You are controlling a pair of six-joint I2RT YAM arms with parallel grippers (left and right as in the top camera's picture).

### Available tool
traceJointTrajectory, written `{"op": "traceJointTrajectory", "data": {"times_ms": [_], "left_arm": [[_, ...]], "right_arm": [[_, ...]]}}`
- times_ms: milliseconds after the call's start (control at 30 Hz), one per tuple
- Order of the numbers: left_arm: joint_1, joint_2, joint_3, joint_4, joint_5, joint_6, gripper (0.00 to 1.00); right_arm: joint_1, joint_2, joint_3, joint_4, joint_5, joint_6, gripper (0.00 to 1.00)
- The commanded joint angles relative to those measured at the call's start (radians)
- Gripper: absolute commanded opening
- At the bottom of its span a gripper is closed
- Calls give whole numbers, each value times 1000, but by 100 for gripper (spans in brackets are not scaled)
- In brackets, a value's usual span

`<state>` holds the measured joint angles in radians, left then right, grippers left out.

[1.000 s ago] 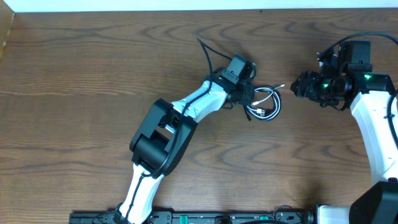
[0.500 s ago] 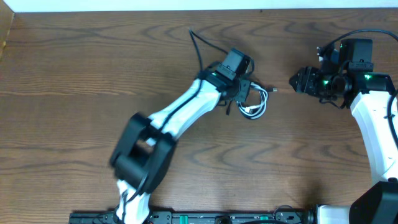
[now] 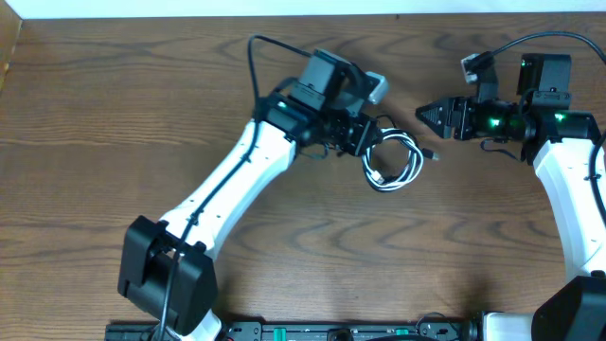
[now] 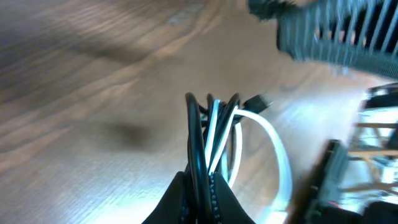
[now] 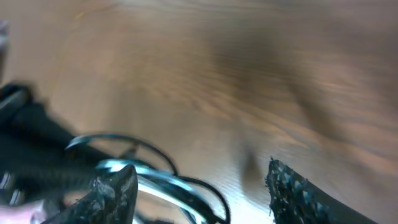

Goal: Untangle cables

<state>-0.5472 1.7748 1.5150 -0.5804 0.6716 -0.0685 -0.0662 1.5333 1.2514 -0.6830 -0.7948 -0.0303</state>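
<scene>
Two cables (image 4: 214, 132), one white, one black, looped together, pinched in left gripper (image 4: 202, 186); right gripper (image 3: 428, 113) gaping just right of them

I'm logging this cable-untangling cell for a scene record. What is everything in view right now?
white cable: one, white, looped with the black one at the table's middle, pinched in the left gripper
black cable: one, black, in the same bundle and the same pinch
table: one, brown wood grain, under everything
rail: one, black, along the near edge
left arm: one, white and black, reaching from the near left to the middle
right arm: one, white and black, at the right side
left gripper: one, black, shut on both cables
right gripper: one, black, open, pointing at the bundle, apart from it
</scene>
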Motion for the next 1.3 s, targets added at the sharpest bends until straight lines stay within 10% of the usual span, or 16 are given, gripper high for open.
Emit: {"op": "traceJointTrajectory", "data": {"times_ms": [0, 733, 1267], "left_arm": [[50, 1, 8, -2, 227, 28, 7], [232, 2, 8, -3, 578, 31, 8], [232, 2, 8, -3, 604, 11, 8]], "right_arm": [[1, 2, 8, -21, -166, -190, 64], [9, 248, 7, -57, -522, -398, 62], [167, 318, 7, 246, -578, -203, 50]]}}
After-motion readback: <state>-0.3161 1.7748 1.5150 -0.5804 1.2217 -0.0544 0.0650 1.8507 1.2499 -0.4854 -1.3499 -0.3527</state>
